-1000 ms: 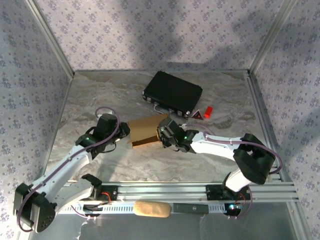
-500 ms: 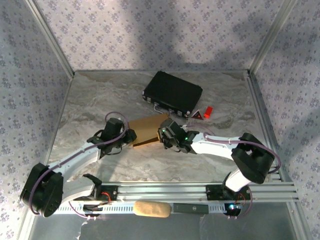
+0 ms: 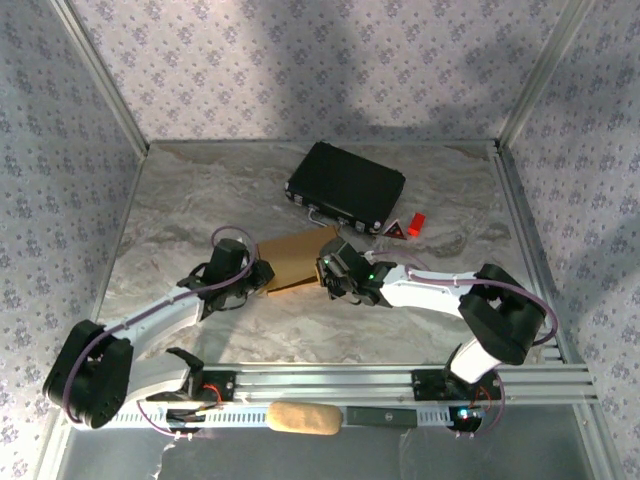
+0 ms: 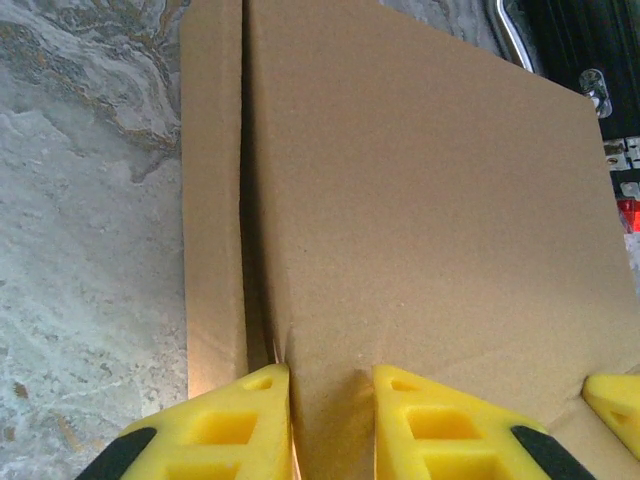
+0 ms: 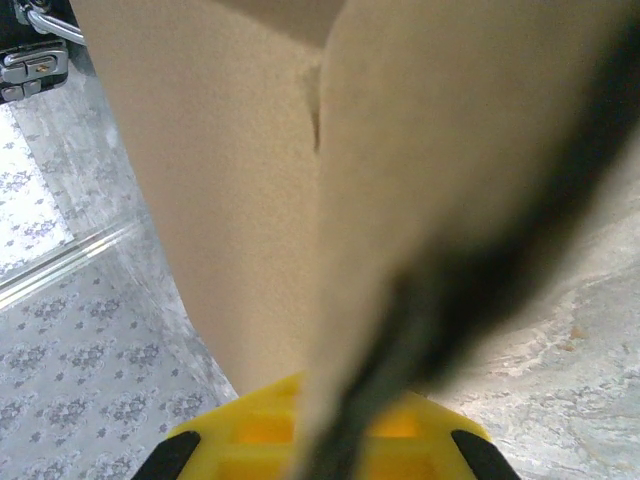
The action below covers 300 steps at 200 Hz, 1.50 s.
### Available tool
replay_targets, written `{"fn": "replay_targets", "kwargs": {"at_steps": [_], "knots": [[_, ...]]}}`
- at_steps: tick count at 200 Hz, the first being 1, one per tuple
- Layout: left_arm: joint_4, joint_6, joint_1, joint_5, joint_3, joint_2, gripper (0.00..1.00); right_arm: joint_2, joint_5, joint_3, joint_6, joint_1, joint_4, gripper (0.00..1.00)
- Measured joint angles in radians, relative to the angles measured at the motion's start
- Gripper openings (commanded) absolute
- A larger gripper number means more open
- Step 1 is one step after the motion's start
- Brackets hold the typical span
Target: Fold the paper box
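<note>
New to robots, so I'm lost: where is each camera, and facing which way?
Top external: above, behind the arms, facing down at the table; left gripper and right gripper flank the paper box.
Left wrist: on the left arm, facing along yellow fingers across the box toward the black case.
Right wrist: on the right arm, close against the box, yellow finger at bottom.
Shared: the box, in all three.

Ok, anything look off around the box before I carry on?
Nothing damaged that I can see. The paper box sits askew to the edges of the table, with a dark gap beside its narrow flap, likely a fold. Oddest: a tan oblong object lying on the base rail.
</note>
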<state>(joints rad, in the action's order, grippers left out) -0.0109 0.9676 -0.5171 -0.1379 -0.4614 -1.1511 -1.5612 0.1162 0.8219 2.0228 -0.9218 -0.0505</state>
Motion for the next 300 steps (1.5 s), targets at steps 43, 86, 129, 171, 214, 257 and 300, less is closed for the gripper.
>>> {"fn": "replay_targets", "kwargs": {"at_steps": [43,86,129,171,214,257,300], "knots": [[-0.128,-0.037,-0.001,0.066,-0.003,0.125,0.33,0.008,-0.018,0.001,-0.034,0.011,0.034,0.26],[-0.203,-0.070,-0.001,0.095,-0.023,0.126,0.36,0.017,-0.023,0.007,-0.060,0.013,0.108,0.37],[-0.203,-0.081,-0.015,0.099,-0.029,0.091,0.40,0.030,-0.028,0.007,-0.081,0.013,0.133,0.49],[-0.178,-0.085,-0.050,0.098,-0.033,0.028,0.40,0.086,-0.028,0.005,-0.132,0.014,0.153,0.55],[-0.142,-0.084,-0.061,0.102,-0.033,0.009,0.40,0.142,-0.050,-0.041,-0.216,0.055,0.146,0.53],[-0.117,-0.084,-0.065,0.103,-0.032,-0.017,0.39,0.109,-0.136,-0.126,-0.305,0.125,0.087,0.52],[-0.175,-0.080,-0.119,0.157,-0.043,0.095,0.44,0.081,-0.169,-0.171,-0.328,0.132,0.024,0.48]]}}
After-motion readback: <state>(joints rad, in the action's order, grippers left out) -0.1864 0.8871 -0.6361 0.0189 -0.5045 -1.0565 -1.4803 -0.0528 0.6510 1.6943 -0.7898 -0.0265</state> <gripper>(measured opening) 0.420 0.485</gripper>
